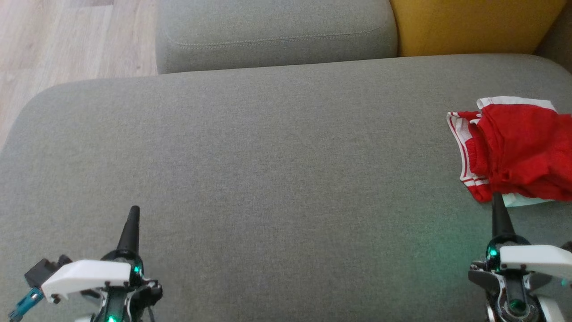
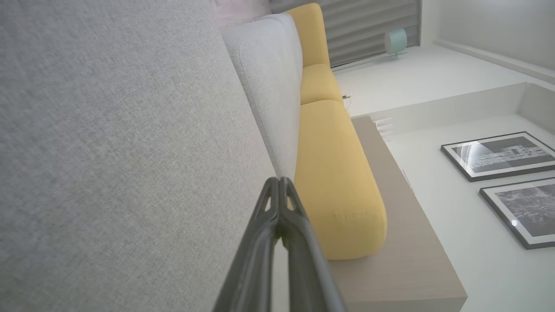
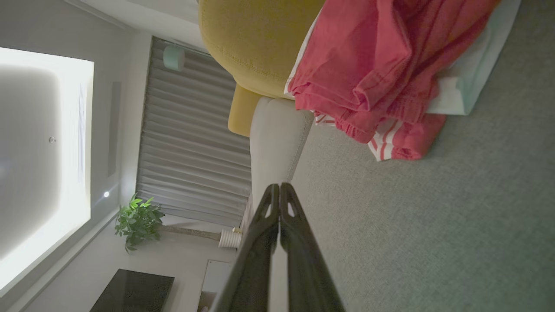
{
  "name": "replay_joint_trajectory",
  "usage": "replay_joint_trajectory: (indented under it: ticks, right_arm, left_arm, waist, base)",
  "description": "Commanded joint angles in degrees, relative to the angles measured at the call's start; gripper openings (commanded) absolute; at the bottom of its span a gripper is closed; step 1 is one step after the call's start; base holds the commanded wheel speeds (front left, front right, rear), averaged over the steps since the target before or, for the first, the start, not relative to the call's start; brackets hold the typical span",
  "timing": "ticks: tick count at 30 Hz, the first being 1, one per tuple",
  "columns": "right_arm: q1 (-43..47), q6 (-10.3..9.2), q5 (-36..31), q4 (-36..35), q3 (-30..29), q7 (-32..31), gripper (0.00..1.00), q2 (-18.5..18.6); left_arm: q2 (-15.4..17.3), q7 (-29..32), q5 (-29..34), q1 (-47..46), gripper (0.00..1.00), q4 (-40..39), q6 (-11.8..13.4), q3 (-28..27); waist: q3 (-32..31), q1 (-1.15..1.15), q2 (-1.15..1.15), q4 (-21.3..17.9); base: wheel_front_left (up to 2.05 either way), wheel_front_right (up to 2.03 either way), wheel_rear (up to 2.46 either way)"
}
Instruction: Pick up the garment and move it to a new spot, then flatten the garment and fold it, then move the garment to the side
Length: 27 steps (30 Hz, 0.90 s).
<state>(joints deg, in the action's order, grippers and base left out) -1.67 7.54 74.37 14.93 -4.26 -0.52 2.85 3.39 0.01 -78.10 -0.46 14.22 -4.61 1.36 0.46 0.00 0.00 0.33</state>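
A red garment (image 1: 518, 152) with white stripes and white trim lies bunched at the right edge of the grey sofa seat (image 1: 277, 170). My right gripper (image 1: 496, 199) is shut and empty, its tip just below the garment's near edge. In the right wrist view the garment (image 3: 381, 73) lies ahead of the closed right gripper (image 3: 279, 187), with a gap between them. My left gripper (image 1: 133, 210) is shut and empty over the seat's lower left. The left wrist view has its closed left gripper (image 2: 281, 181) pointing along the seat.
A grey back cushion (image 1: 272, 33) and a yellow cushion (image 1: 473, 24) stand behind the seat. Wooden floor (image 1: 67, 40) lies at the upper left. The wrist views take in curtains (image 3: 190, 143), a potted plant (image 3: 136, 219) and framed pictures (image 2: 498, 156).
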Motion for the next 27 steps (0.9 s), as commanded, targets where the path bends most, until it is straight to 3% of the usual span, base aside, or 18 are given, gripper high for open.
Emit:
replay_joint_trajectory:
  ticks: [1, 27]
  right_arm:
    - [-3.07, -0.04, 1.8, -1.74, 0.7, -0.46, 0.0, 1.16]
    - [-4.36, -0.05, 18.89, -1.0, -0.75, -4.73, 0.0, 1.11]
  left_arm:
    - [1.0, 0.51, -1.47, -3.79, 0.0, -1.65, -0.65, -1.96]
    - [0.93, 4.85, -15.6, -5.55, 0.0, -0.28, -2.86, -5.85]
  waist:
    - [-0.01, 0.0, 0.0, -0.01]
    - [-0.28, 0.0, 0.0, -0.33]
  base:
    - [0.0, 0.0, 0.0]
    - [0.0, 0.0, 0.0]
